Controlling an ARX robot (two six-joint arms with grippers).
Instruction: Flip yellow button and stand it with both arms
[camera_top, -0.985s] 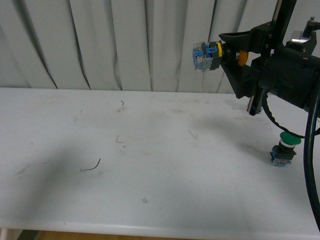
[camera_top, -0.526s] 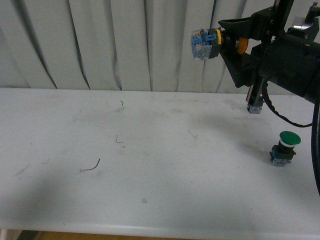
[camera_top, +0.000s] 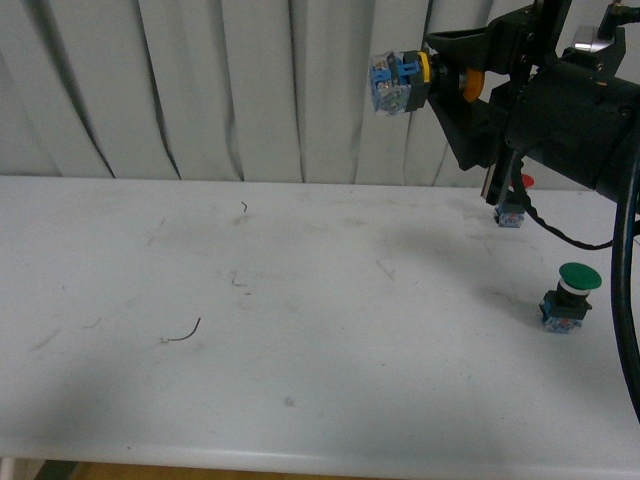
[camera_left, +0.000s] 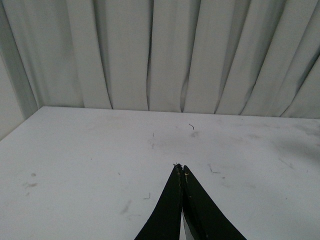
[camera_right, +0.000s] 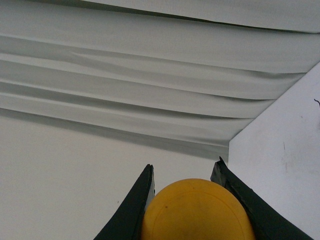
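Observation:
My right gripper (camera_top: 452, 78) is shut on the yellow button (camera_top: 410, 82) and holds it high above the table at the upper right, lying sideways. Its blue-grey contact block points left and its orange-yellow cap sits between the fingers. In the right wrist view the round yellow cap (camera_right: 196, 212) fills the gap between the two black fingers, with the curtain behind. My left gripper (camera_left: 180, 167) is shut and empty, high over the white table (camera_left: 90, 165); it does not show in the front view.
A green-capped button (camera_top: 568, 297) stands on the table at the right. A red-capped button (camera_top: 514, 208) stands behind the right arm, mostly hidden. A black cable (camera_top: 625, 300) hangs at the right edge. A grey pleated curtain (camera_top: 220, 90) closes the back.
My right gripper has risen and shifted a little left with the yellow button in it. The red-capped button behind the arm has come into view.

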